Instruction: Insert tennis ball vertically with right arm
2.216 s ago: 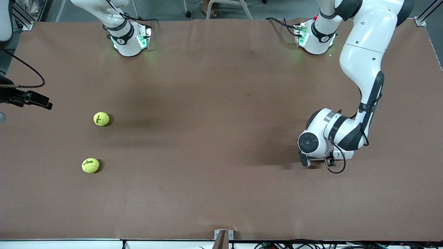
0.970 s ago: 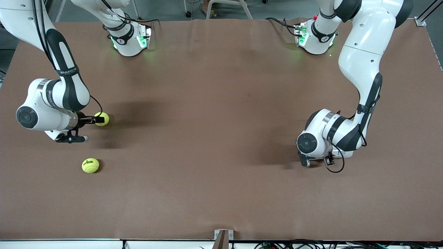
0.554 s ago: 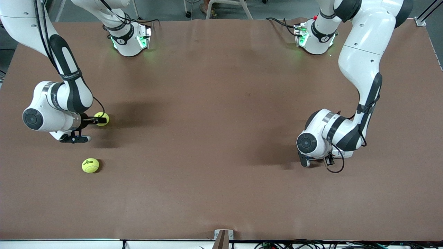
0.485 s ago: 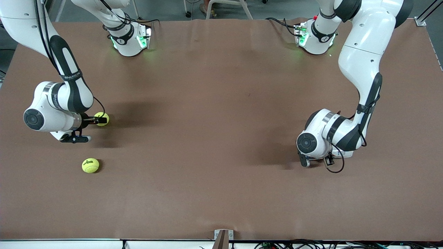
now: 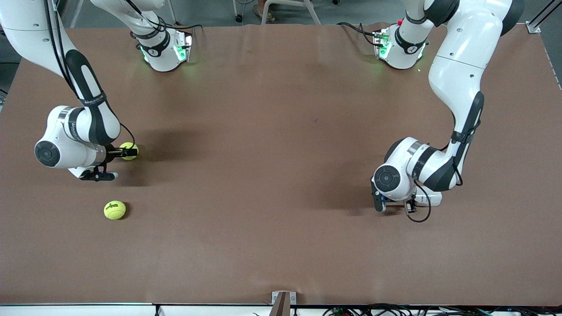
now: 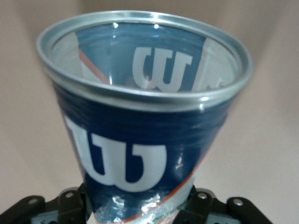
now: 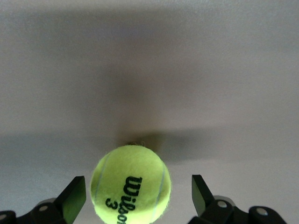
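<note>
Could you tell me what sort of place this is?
Probably a robotics lab: two arms bolted to a brown table, cables along its edge, and test props only, tennis balls and a can.

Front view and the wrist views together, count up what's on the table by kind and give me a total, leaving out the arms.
Tennis balls: 2, one between the open jaws of the right gripper, one nearer the front camera.
Ball cans: 1, the blue can held in the left gripper.
Total: 3
</note>
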Robot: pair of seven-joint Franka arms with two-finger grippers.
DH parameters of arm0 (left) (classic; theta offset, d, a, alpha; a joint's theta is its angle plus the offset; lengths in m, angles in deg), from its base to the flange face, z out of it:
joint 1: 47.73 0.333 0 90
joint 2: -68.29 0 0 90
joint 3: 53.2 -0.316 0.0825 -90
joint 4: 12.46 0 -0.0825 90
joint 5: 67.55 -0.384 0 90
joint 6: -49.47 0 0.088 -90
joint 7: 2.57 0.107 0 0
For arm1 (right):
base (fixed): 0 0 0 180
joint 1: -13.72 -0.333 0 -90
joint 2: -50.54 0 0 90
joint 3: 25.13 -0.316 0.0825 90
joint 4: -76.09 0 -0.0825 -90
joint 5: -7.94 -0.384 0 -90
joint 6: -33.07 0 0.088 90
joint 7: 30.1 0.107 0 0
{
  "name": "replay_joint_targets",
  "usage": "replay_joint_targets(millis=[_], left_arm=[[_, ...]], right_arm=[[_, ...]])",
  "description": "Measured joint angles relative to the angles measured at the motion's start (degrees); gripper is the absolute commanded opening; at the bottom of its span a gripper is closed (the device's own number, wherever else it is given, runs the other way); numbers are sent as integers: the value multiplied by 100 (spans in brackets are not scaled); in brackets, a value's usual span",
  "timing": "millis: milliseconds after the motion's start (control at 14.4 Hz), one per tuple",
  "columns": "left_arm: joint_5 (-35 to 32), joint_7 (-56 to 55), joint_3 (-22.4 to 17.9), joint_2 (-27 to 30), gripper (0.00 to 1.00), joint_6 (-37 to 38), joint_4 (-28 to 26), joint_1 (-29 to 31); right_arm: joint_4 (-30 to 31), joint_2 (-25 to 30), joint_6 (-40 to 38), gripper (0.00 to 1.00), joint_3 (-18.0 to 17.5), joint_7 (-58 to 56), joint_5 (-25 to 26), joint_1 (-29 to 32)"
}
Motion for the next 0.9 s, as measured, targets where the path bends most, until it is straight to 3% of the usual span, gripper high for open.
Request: replay_joint_targets(millis=[623,900], left_arm=[[1948,1023,713,506,72,-33,572,187],[3199,1291,1086,517,71,-265,700,174]], right_arm=[[17,-48,-1,94,0,1,0,65],[21,-49,-6,84,0,1,0,73]])
